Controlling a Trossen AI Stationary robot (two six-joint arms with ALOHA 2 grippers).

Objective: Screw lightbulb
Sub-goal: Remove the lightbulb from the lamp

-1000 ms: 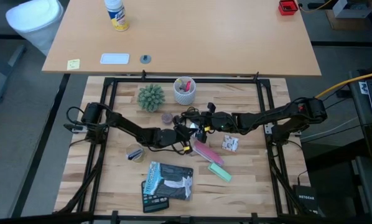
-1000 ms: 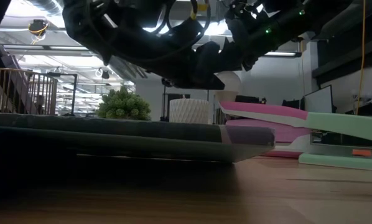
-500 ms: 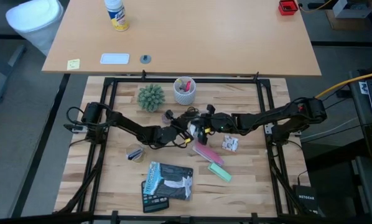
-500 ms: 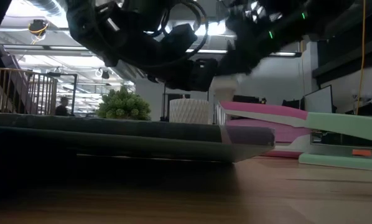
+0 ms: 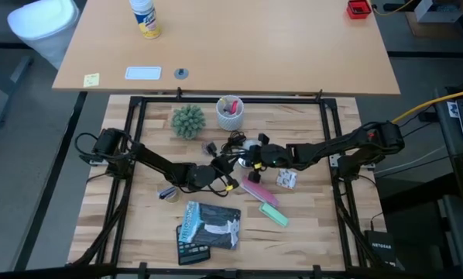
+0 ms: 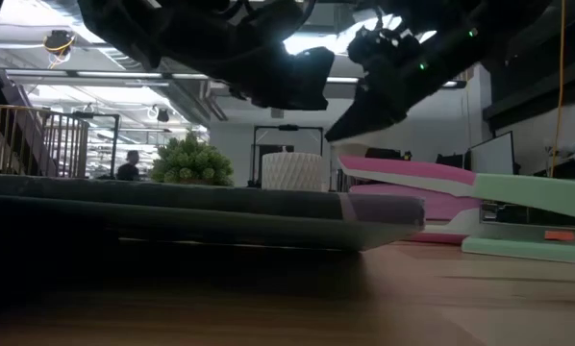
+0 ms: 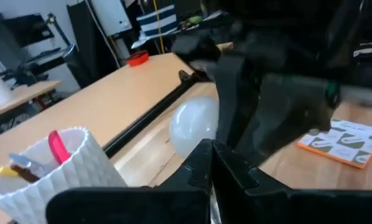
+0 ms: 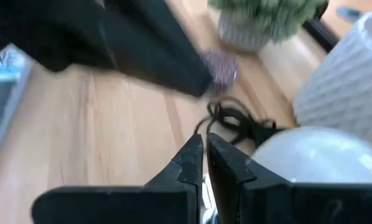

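Observation:
The frosted white lightbulb [image 7: 195, 126] sits mid-table, also seen in the high view [image 5: 249, 145] and the right wrist view [image 8: 313, 155]. How it rests is hidden by my arms. My right gripper [image 5: 252, 156] is shut, and the bulb lies right against the outer side of one finger [image 8: 226, 165]. In the left wrist view it is the dark mass [image 7: 254, 106] beside the bulb. My left gripper [image 5: 224, 170] is shut and empty. It points at the bulb from the table's left, a short way off [image 7: 211, 163]. A black cord [image 5: 233, 141] lies by the bulb. My right gripper has its shut fingers beside the bulb's round glass [image 8: 279, 155], not around it. I cannot tell whether the finger's outer side touches the glass.
A white cup of pens [image 5: 230, 113] and a green plant [image 5: 187, 122] stand at the far side. A pink stapler [image 5: 253, 188], a green stapler [image 5: 274, 215], a small printed box [image 5: 286, 180], a dark package [image 5: 208, 225] and a tape roll [image 5: 168, 192] lie nearer.
My left gripper has risen a little, staying shut. In the low view, the bulb showed below my right gripper before and is now hidden behind it.

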